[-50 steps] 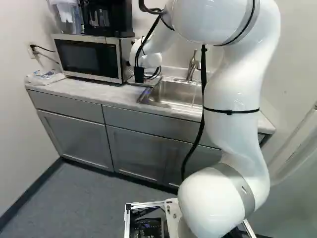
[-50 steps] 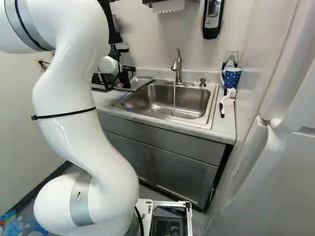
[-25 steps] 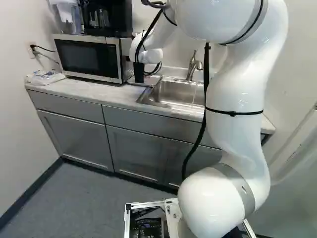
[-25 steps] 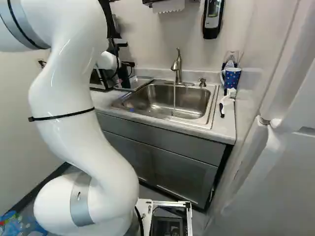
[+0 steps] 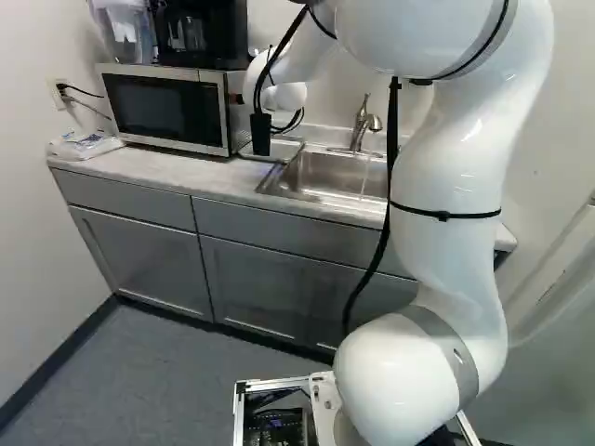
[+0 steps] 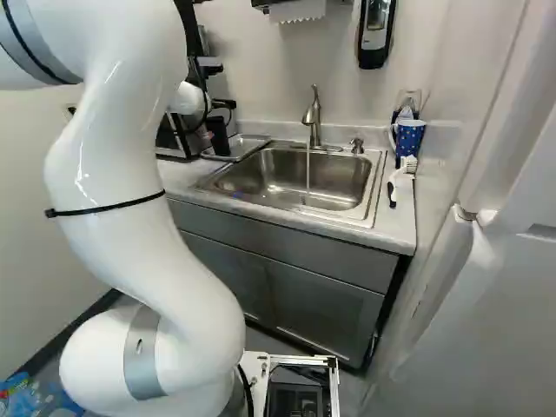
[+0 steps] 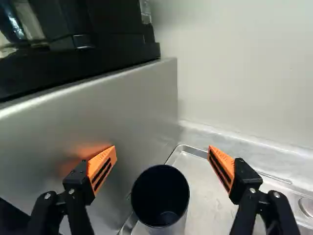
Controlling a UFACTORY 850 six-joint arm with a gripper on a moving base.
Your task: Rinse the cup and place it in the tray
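A black cup (image 7: 160,198) stands upright in the metal tray (image 7: 205,198), open end up, close beside the microwave's side. The same cup (image 5: 260,136) shows below my white wrist in the left base view; in the right base view the cup (image 6: 217,137) is at the tray (image 6: 248,143) left of the sink. In the wrist view my gripper (image 7: 162,152) is open, its orange-padded fingers wide apart on either side of the cup and not touching it. The wrist and cables hide the gripper in both base views.
The microwave (image 5: 163,110) with a black appliance (image 5: 202,35) on top borders the tray. Right of it lies the sink (image 6: 300,178), a thin stream falling from the faucet (image 6: 314,117). A blue dotted mug (image 6: 408,137) and a brush (image 6: 401,178) stand at the counter's right end.
My arm has drawn back and its wrist has risen slightly, exposing more of the cup, whose base keeps its place on the tray. The mobile base has not moved.
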